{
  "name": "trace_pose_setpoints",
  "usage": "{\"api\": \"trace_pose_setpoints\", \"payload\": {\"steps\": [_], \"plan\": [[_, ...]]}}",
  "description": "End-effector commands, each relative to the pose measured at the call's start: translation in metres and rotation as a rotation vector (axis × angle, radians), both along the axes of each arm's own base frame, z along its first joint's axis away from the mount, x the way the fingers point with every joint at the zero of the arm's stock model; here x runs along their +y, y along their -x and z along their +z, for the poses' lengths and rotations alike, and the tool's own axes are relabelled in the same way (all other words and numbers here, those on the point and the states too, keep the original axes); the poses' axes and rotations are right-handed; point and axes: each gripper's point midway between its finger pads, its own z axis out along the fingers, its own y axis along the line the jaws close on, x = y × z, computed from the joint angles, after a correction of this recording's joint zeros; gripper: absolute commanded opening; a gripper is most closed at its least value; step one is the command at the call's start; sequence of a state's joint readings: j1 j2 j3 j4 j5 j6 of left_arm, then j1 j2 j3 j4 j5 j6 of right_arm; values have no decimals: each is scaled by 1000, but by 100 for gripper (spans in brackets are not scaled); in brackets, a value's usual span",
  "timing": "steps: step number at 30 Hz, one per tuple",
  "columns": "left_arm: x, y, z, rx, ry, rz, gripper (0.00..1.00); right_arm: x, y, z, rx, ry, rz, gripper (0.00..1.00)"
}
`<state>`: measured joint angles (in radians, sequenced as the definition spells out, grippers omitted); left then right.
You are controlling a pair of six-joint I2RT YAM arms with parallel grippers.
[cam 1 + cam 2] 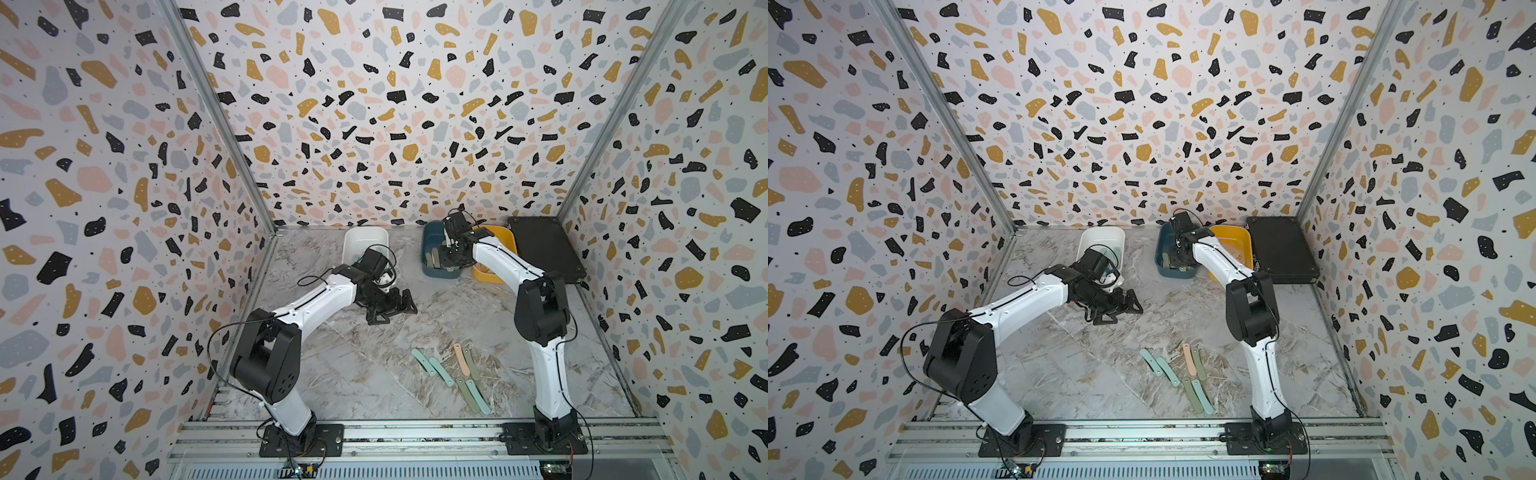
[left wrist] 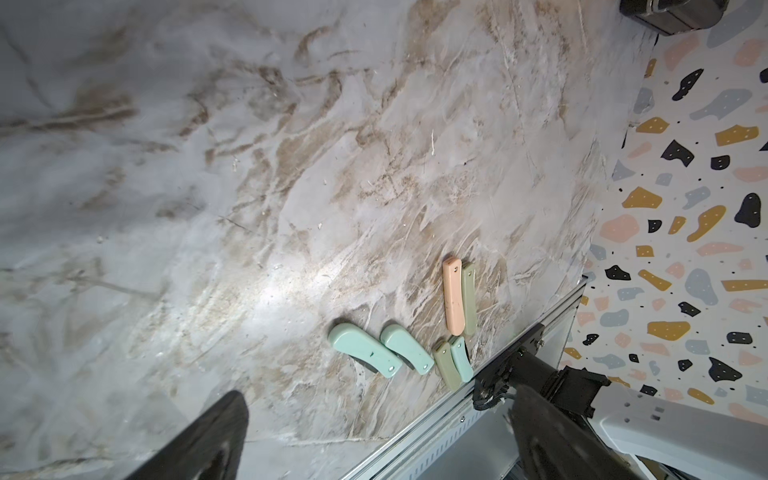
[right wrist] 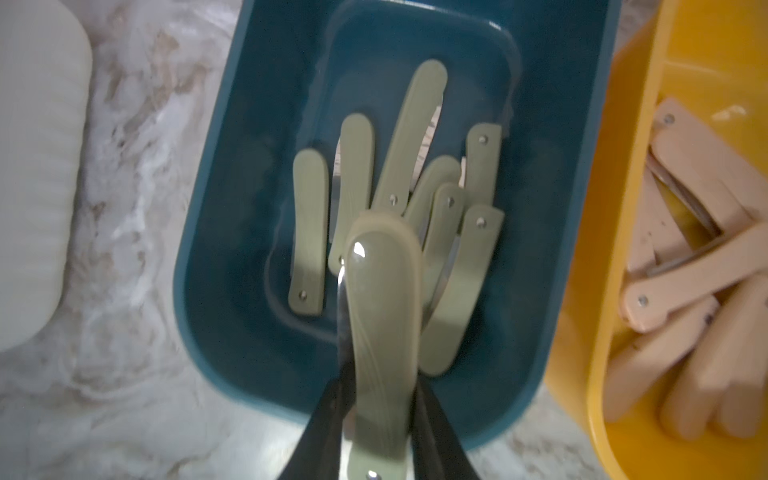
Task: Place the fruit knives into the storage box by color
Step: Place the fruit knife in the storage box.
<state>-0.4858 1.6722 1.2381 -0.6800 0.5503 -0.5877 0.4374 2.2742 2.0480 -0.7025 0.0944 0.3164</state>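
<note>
No readable text, no labels, brands, numbers or signs on anything in view

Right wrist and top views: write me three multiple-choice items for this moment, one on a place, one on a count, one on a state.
1. The right gripper hangs over: A the white tub, B the yellow tub, C the dark teal tub.
2. The loose knives lying on the table number: A four, B six, C nine.
3. The left gripper is: A open and empty, B shut on a mint knife, C shut on a peach knife.

1 C: teal walls lie below the held sage knife.
2 B: three mint, two sage, one peach.
3 A: its jaws stand apart with nothing between them.
</note>
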Motion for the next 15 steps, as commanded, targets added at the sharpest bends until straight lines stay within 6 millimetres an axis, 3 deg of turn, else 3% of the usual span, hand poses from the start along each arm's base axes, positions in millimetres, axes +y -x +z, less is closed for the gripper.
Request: {"api": "trace_pose_setpoints", "payload": {"steps": [1, 4, 8, 11, 15], "plan": [[4, 12, -6, 9, -37, -19, 99, -1, -14, 9, -10, 21, 6, 20], [5, 31, -15, 26, -96, -63, 99, -3, -24, 5, 5, 25, 6, 28], [-1, 70, -34, 76, -170, -162, 99, 1, -10, 34, -7, -18, 52, 43], [-7, 81, -41, 91, -214, -204, 96, 0, 14, 57, -20, -65, 75, 54], [-18, 79, -53, 97, -291, -225, 91, -13, 64, 70, -21, -93, 90, 71]]}}
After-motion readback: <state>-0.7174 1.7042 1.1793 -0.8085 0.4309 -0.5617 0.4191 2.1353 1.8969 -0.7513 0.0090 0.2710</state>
